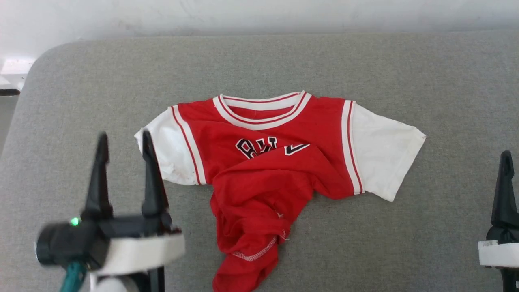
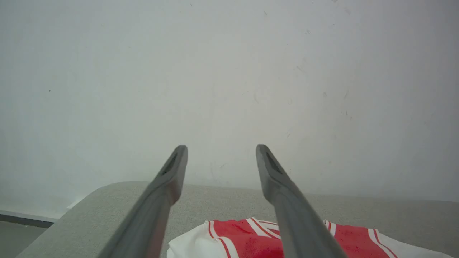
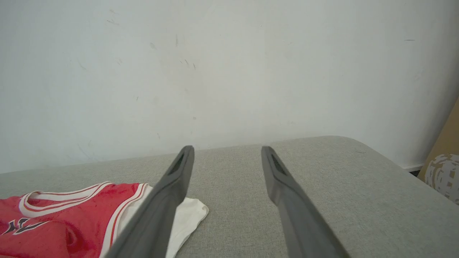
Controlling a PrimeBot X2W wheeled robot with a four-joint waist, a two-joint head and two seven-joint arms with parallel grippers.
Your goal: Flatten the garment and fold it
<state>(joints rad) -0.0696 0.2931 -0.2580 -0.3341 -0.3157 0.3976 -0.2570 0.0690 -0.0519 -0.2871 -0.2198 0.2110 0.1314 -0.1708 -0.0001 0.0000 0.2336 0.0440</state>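
crumpled garment (image 1: 279,170) on grey cushion (image 1: 405,65)

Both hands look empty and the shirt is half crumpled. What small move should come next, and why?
Probably lower the open right hand onto the shirt and grip it, ready to pull it out flat. The garment has its lower half crumpled up over the lettering, while the collar lies flat.
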